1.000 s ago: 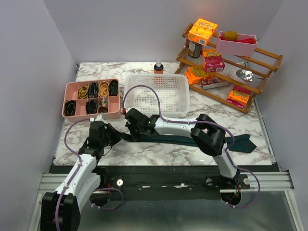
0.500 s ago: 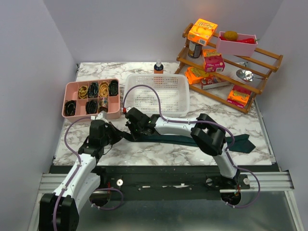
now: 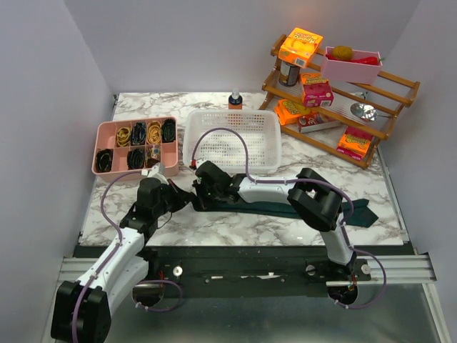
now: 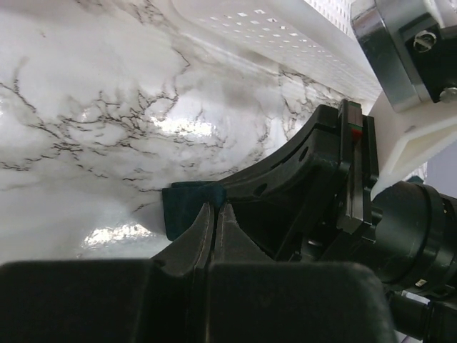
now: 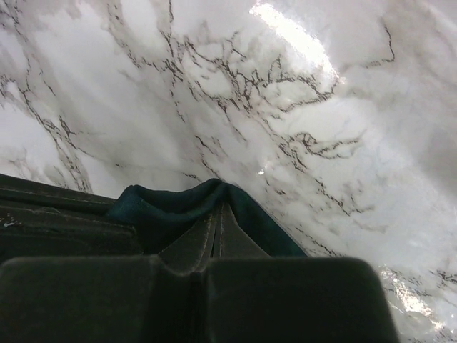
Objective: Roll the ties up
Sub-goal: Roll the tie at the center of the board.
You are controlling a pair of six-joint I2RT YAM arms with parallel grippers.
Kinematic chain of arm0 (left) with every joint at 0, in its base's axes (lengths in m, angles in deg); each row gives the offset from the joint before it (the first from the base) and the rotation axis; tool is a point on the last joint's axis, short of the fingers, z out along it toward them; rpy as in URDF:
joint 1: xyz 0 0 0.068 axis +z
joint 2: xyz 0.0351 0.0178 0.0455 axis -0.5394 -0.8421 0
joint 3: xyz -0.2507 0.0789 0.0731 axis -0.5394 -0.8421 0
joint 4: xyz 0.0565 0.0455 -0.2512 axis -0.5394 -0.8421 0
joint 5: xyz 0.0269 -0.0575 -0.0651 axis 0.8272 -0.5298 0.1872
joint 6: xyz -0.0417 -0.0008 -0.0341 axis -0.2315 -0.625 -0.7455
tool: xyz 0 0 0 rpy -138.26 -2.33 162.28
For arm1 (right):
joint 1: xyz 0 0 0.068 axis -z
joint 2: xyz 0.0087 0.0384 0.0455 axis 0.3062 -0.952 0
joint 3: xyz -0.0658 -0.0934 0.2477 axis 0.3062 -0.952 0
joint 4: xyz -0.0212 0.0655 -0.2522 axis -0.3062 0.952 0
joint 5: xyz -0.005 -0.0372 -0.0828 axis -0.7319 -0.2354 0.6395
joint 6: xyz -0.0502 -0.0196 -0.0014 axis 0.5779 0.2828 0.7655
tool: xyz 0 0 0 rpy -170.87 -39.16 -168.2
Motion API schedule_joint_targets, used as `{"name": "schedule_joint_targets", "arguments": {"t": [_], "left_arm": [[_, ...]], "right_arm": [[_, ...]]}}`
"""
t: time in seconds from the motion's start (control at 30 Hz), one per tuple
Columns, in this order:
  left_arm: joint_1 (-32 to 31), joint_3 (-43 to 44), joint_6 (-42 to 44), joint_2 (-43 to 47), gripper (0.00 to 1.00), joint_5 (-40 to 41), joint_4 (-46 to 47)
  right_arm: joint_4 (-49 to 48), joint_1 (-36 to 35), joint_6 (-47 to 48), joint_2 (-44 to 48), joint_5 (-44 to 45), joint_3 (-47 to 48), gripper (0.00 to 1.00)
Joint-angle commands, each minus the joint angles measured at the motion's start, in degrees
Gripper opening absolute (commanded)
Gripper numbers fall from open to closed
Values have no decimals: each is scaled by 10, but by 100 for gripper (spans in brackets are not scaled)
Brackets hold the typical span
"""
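1. Left gripper (image 4: pixel 214 213) is pressing its fingertips together on the narrow end of the tie (image 4: pixel 183 209). A small teal flap is standing up at the tips.
2. Right gripper (image 5: pixel 218 218) is likewise pressed together, pinching a raised fold of the tie, and the fabric is tenting around its tips.
3. Top view is giving what the wrist views are not: the tie is lying flat across the marble table (image 3: pixel 235 227). It is running from the two grippers rightward to its wide pointed end near the table's right edge.
4. Left wrist view is showing the right gripper's body sitting just beside the left tips. Top view is not resolving that gap.
5. Right wrist view is showing bare marble ahead of its tips.
6. White basket (image 3: pixel 230 113) is sitting just behind both grippers. Pink tray (image 3: pixel 134 172) is sitting near the left gripper, behind it and to the left.
7. Bare marble is running between the tie and the table's near edge, and also left of the left gripper.
8. Wooden rack (image 3: pixel 397 79) is standing well apart at the far right corner.
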Motion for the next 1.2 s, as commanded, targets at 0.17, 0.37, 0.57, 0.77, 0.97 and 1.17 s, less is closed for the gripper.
{"name": "schedule_joint_targets", "arguments": {"t": [0.17,0.37,0.57,0.77,0.97,1.17], "left_arm": [[-43,-13,-33,-23,0,7,95],[-53,-12,-35,-28,0,18,101],[-61,-11,-31,-27,0,23,94],[-64,2,-16,-27,0,32,64],[-65,27,17,4,0,72,-9],[-66,61,45,7,0,100,-66]], "right_arm": [[-55,22,-35,6,-53,-69,1],[-84,22,-35,6,-67,-79,1],[-90,22,-31,13,-77,-83,1],[-88,25,-21,26,-85,-84,1],[-39,32,13,103,-41,-83,1],[6,34,35,142,-17,-66,1]]}}
